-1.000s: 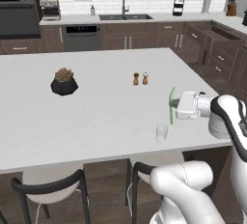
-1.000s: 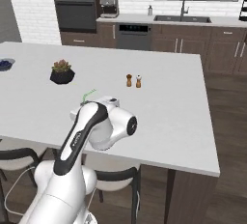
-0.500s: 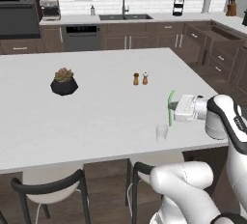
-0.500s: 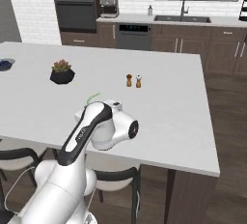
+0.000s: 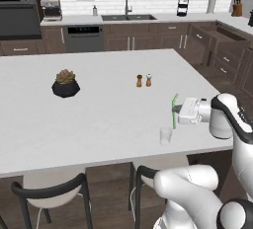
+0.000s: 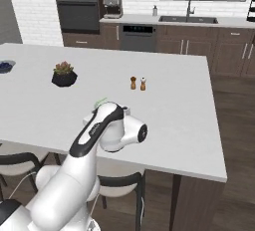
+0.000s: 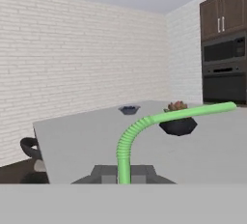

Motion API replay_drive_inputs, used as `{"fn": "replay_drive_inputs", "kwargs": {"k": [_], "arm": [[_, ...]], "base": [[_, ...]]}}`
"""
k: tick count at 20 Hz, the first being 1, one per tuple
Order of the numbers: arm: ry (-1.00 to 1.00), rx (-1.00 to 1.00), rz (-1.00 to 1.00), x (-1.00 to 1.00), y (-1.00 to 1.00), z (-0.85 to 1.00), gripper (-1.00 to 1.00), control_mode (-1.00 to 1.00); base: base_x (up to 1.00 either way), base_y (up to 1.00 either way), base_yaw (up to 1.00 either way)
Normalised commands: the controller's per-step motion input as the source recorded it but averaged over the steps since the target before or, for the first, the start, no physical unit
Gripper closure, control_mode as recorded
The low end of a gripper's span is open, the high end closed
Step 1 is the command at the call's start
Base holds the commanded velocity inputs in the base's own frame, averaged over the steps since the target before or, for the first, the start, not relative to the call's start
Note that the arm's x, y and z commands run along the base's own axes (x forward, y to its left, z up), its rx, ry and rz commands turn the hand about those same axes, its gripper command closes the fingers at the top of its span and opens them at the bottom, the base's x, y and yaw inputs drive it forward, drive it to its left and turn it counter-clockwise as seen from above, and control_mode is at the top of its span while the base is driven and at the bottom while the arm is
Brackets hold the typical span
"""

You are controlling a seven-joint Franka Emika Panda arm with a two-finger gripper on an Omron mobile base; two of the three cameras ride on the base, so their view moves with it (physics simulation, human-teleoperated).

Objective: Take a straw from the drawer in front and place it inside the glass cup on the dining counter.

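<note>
Straw [image 5: 174,112] is clamped in the closed claw [image 5: 176,111], held upright above the desk [image 5: 99,119]. Glass cup [image 5: 166,135] stands just below and beside the claw, apparently empty. Fetch is judged done; insertion remains.

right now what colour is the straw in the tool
Bright green; the straw shows best in the hand view.
</note>
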Motion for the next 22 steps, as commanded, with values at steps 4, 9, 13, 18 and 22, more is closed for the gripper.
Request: {"fn": "replay_drive_inputs", "kwargs": {"k": [4, 9, 13, 18, 22], "arm": [[-0.11, 0.0, 0.0, 0.06, 0.0, -0.23, 1.0, -1.0], [-0.04, 0.0, 0.0, 0.12, 0.01, -0.04, 1.0, -1.0], [0.0, 0.0, 0.0, 0.11, 0.01, 0.0, 1.0, -1.0], [0.01, 0.0, 0.0, 0.16, 0.0, -0.03, 1.0, -1.0], [0.0, 0.0, 0.0, 0.23, 0.0, -0.12, 1.0, -1.0]], "base": [[0.0, 0.0, 0.0], [0.0, 0.0, 0.0], [0.0, 0.0, 0.0], [0.0, 0.0, 0.0], [0.0, 0.0, 0.0]]}}
